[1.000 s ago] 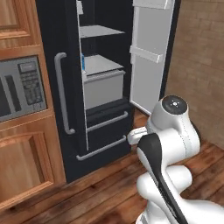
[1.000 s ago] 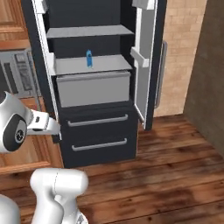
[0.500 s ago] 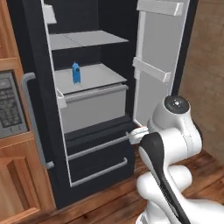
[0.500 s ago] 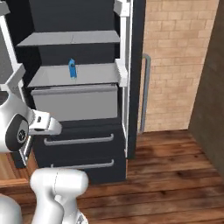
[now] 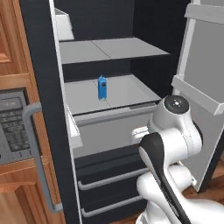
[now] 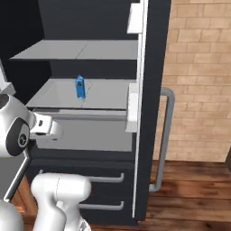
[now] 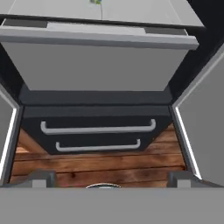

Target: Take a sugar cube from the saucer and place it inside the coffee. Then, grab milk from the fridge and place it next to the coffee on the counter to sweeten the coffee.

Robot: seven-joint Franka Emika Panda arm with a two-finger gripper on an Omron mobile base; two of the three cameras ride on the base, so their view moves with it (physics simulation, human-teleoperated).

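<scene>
The fridge [image 5: 148, 26] stands open in front of me, black with grey shelves. The milk [image 5: 102, 87], a small blue carton, stands upright near the middle of the lower grey shelf [image 6: 103, 92] and shows again from the right as the milk [image 6: 80, 87]. My gripper [image 7: 112, 178] is open, its fingertips [image 7: 41, 178] wide apart with nothing between them. It faces the grey drawer front [image 7: 100, 65] below that shelf, lower than the carton and apart from it. The sugar cube, saucer, coffee and counter are out of view.
The left fridge door [image 5: 37, 87] with its grey handle juts out beside wooden cabinets and a grey control panel [image 5: 13, 131]. The right door [image 5: 201, 100] carries white bins. Two dark lower drawers [image 7: 98, 131] sit above the wooden floor [image 6: 194, 203]. A brick wall [image 6: 198, 81] rises at right.
The whole picture has shifted: the base has driven closer to the open fridge, which now looks much larger. The gripper has stayed open and the milk has not moved on its shelf.
</scene>
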